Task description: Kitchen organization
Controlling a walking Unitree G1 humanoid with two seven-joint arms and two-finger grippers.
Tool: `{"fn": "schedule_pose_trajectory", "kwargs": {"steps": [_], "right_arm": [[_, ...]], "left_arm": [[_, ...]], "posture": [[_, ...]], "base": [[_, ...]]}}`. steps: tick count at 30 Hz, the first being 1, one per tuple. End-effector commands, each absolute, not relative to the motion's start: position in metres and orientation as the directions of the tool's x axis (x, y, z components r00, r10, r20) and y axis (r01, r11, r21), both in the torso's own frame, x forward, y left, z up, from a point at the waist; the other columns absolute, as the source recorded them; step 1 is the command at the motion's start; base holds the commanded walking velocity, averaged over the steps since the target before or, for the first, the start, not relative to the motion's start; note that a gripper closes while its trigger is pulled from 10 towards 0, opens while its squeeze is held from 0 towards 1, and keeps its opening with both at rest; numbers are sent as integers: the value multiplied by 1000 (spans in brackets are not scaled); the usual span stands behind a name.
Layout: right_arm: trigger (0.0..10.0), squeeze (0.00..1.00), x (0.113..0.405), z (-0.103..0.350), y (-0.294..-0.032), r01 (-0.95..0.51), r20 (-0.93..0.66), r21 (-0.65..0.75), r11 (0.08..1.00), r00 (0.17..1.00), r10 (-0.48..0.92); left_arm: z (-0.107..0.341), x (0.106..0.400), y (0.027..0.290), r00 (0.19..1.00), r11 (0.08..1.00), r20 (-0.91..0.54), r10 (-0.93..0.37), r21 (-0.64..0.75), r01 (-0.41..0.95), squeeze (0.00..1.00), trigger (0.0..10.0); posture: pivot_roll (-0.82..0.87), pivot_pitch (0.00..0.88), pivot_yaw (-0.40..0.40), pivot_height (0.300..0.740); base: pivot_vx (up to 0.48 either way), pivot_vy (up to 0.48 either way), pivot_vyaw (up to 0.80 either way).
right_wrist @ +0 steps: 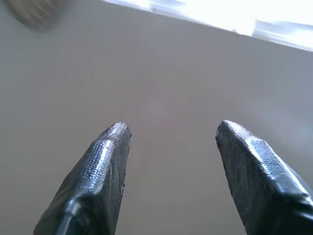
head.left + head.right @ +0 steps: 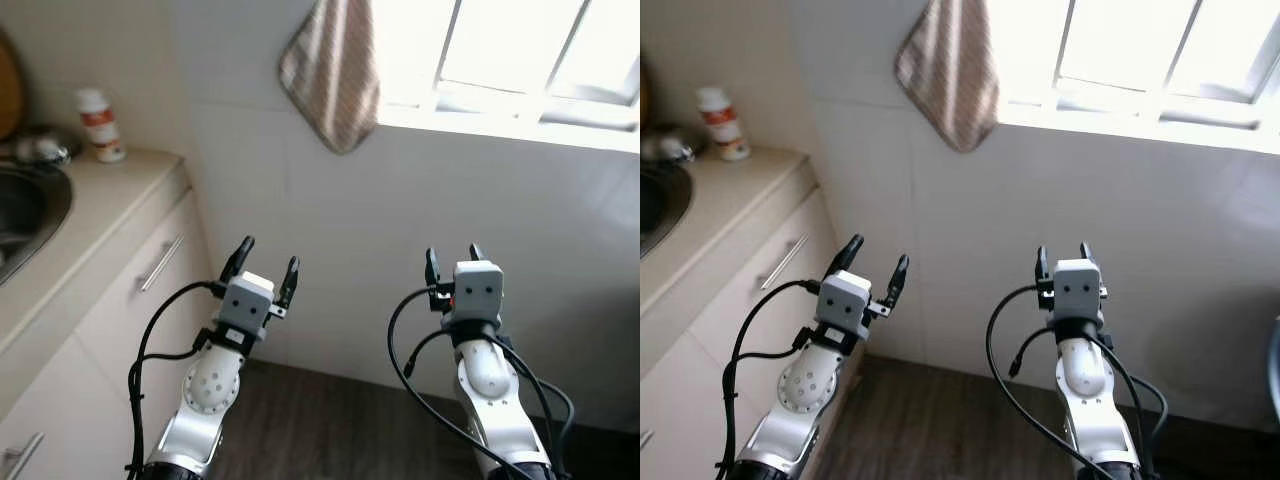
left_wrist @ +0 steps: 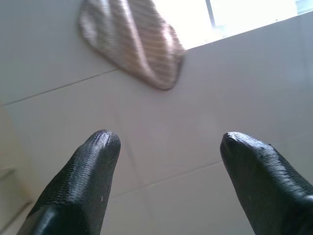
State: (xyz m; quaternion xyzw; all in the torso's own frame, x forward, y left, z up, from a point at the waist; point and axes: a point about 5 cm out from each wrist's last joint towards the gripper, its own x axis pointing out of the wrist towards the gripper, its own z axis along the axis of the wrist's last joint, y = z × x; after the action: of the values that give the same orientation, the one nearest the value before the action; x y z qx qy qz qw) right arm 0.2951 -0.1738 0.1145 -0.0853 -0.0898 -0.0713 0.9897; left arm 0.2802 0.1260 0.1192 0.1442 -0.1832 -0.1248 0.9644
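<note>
A striped beige dish towel (image 2: pixel 332 70) hangs on the white tiled wall left of the window. My left gripper (image 2: pixel 266 263) is raised in front of the wall below the towel, open and empty; its black fingertips (image 3: pixel 100 147) frame bare wall in the left wrist view. To its right my right gripper (image 2: pixel 452 262) points at bare wall, also open, with nothing between its fingertips (image 1: pixel 113 139). A small white bottle with a red label (image 2: pixel 101 125) stands at the back of the beige counter (image 2: pixel 110 195) on the left.
A steel sink (image 2: pixel 25 205) is set in the counter at far left, with a metal object (image 2: pixel 38 148) behind it. White cabinet drawers with bar handles (image 2: pixel 160 262) run below. Dark wood floor (image 2: pixel 330 425) lies between the cabinet and the wall. A bright window (image 2: pixel 520 55) sits upper right.
</note>
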Motion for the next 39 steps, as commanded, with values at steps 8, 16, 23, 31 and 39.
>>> {"fn": "schedule_pose_trajectory", "kwargs": {"steps": [8, 16, 23, 31, 39], "right_arm": [[10000, 0, 297, 106, -190, 247, 123, -142, 959, 965, -231], [10000, 0, 297, 107, -189, 259, 135, -170, 951, 962, -238], [10000, 0, 296, 107, -188, 253, 138, -172, 952, 963, -231], [10000, 0, 298, 106, -184, 228, 132, -175, 958, 970, -207], [10000, 0, 298, 107, -173, 153, 140, -195, 969, 982, -127]], "left_arm": [[107, 278, 125, 908, 928, 283, -309, 300, 222, 0, 10000], [102, 277, 125, 910, 923, 266, -318, 306, 233, 0, 10000], [100, 277, 125, 911, 919, 257, -324, 313, 239, 0, 10000], [95, 277, 123, 914, 910, 228, -335, 332, 251, 0, 10000], [94, 278, 122, 913, 910, 230, -336, 331, 251, 0, 10000]], "posture": [[44, 0, -19, 740], [44, 0, -17, 740], [43, 0, -17, 740], [45, 0, -16, 740], [42, 0, -18, 740]], "base": [[0, -60, -798], [0, 0, -795], [0, 0, -800], [0, -420, -794], [0, -480, -194]]}}
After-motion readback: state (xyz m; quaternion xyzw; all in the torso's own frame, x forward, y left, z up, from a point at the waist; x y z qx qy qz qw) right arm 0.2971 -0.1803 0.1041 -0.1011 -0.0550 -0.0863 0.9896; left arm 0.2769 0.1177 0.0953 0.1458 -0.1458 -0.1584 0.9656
